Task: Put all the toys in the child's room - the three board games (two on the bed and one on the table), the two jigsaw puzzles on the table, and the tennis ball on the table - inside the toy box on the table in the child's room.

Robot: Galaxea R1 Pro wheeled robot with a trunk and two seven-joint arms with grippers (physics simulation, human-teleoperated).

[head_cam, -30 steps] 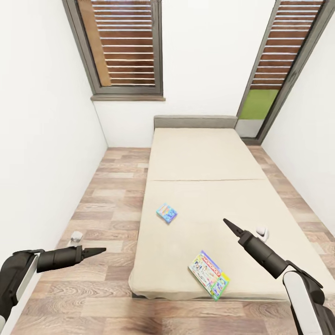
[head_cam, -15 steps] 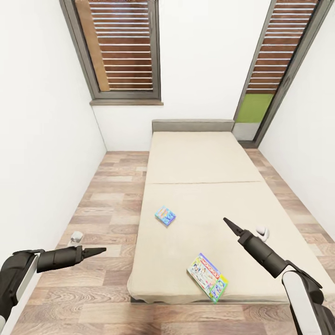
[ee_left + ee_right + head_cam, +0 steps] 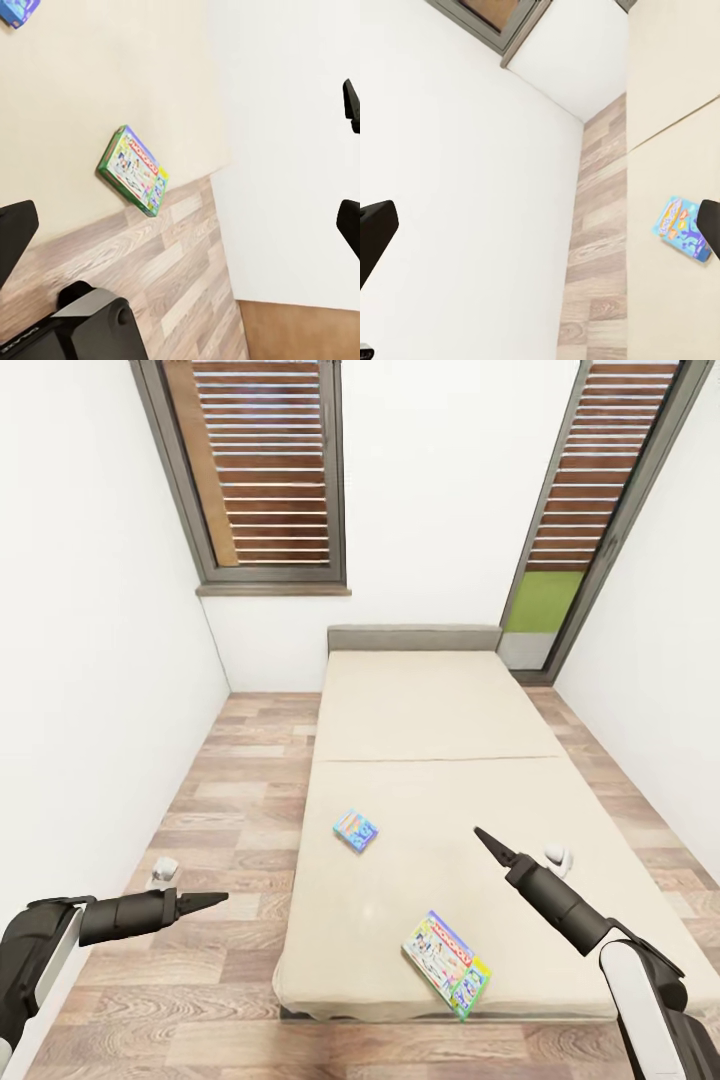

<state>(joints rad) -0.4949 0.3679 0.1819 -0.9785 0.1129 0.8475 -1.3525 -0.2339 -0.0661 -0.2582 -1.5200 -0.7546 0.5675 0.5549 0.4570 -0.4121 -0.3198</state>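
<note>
Two board games lie on the beige bed [image 3: 430, 700]. A small blue square one [image 3: 356, 830] sits near the middle, and it shows again in the right wrist view [image 3: 682, 228]. A longer white-green one [image 3: 447, 964] rests near the foot edge, also seen in the left wrist view [image 3: 133, 170]. My left gripper [image 3: 210, 901] hangs open over the floor left of the bed, its fingers [image 3: 15, 236] far apart. My right gripper [image 3: 487, 844] is open above the bed, to the right of the blue game. The table, toy box, jigsaw puzzles and tennis ball are out of view.
White walls close in on the left [image 3: 90, 660] and right. A strip of wood-plank floor [image 3: 240, 780] runs between the left wall and the bed. Two tall dark-framed windows [image 3: 265, 470] stand behind the headboard. A small white part of each arm shows beside its gripper.
The whole picture has slid down a little, so the camera has moved. Both arms keep nearly the same pose, and the games lie where they were on the bed.
</note>
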